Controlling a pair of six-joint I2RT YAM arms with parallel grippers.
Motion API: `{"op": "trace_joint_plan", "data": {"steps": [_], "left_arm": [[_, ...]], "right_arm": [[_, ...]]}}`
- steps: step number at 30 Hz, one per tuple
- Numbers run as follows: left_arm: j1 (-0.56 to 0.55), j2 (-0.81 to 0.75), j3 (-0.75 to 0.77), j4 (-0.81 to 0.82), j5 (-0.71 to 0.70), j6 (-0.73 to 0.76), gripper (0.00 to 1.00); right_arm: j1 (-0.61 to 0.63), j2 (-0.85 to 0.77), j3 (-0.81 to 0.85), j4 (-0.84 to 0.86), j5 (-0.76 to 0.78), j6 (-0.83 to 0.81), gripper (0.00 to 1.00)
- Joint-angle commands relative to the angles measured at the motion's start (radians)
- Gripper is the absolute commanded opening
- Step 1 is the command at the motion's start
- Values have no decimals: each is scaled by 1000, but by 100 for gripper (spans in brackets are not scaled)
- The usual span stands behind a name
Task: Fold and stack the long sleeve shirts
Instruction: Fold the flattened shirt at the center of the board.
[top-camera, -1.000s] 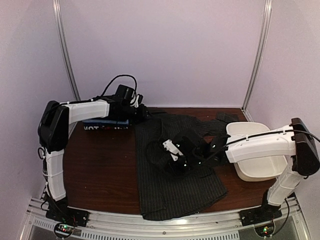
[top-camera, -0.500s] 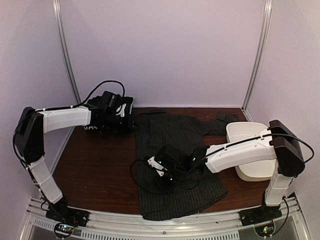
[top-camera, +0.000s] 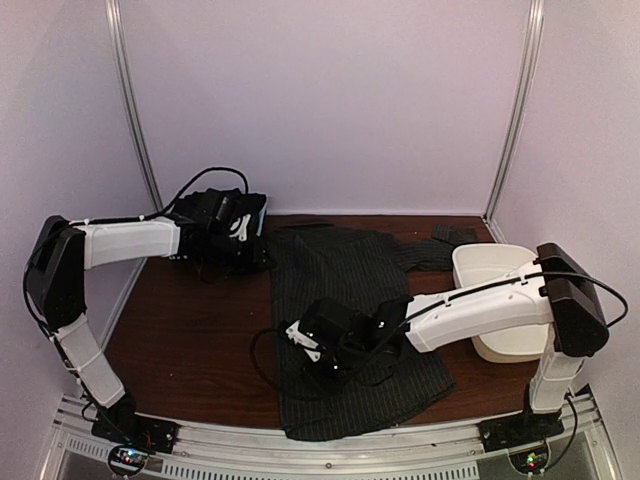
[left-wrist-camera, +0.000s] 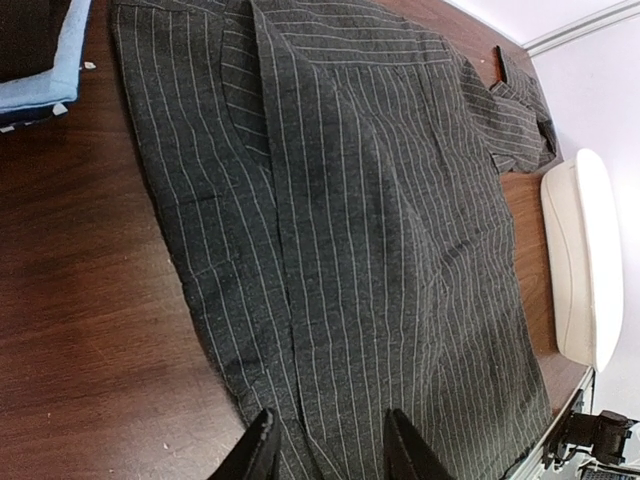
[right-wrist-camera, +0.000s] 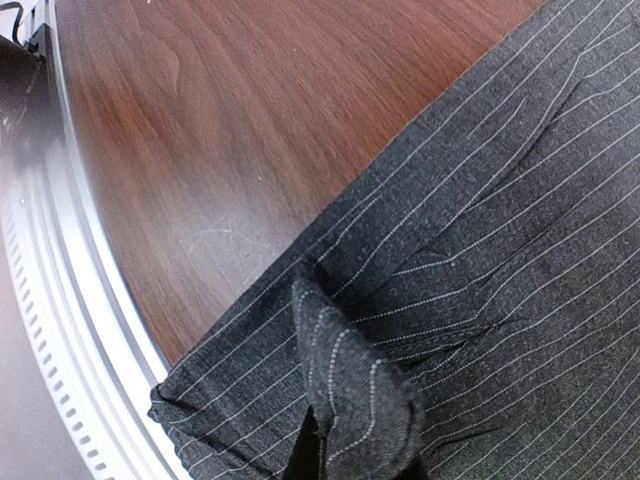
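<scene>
Beside the pinstriped shirt, left end effector hangs released; right end effector clenches its fold.

table: dark wood | carries: pinstriped shirt, white tub, folded stack

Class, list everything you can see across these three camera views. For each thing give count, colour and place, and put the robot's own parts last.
Pinstriped shirt: one, charcoal with pale stripes, spread across mid-table, a bit of its near-left edge pinched up.
Folded cloth: light blue with darker cloth beside it, far-left of the table; number of pieces cannot be told.
Tub: one, white, right side of the table.
Table: one, dark brown wood.
Rail: one, silver, along the near edge.
Left gripper: one, black, open, far-left by the folded cloth.
Right gripper: one, black, shut on the shirt's edge.
</scene>
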Motion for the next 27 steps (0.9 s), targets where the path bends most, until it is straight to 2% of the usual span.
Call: {"op": "trace_joint_plan", "data": {"steps": [1, 5, 8, 12, 16, 21, 27], "left_arm": [[0, -14, -8, 29, 8, 21, 36], [0, -6, -12, 34, 11, 20, 36], [0, -6, -22, 35, 7, 17, 36], [-1, -7, -45, 38, 2, 15, 37], [1, -9, -77, 37, -4, 12, 38], [-1, -18, -145, 59, -5, -13, 40], [-38, -29, -255, 126, 33, -58, 41]], "right_arm": [[13, 17, 12, -50, 38, 13, 2], [15, 8, 13, -38, 9, 13, 11], [16, -16, 16, -19, -33, 12, 22], [15, -65, 23, -19, -63, 3, 48], [-3, -119, 19, -31, -17, 9, 59], [-51, -179, -21, -6, 9, 33, 62], [-152, -235, -107, 30, 55, 85, 59]]}}
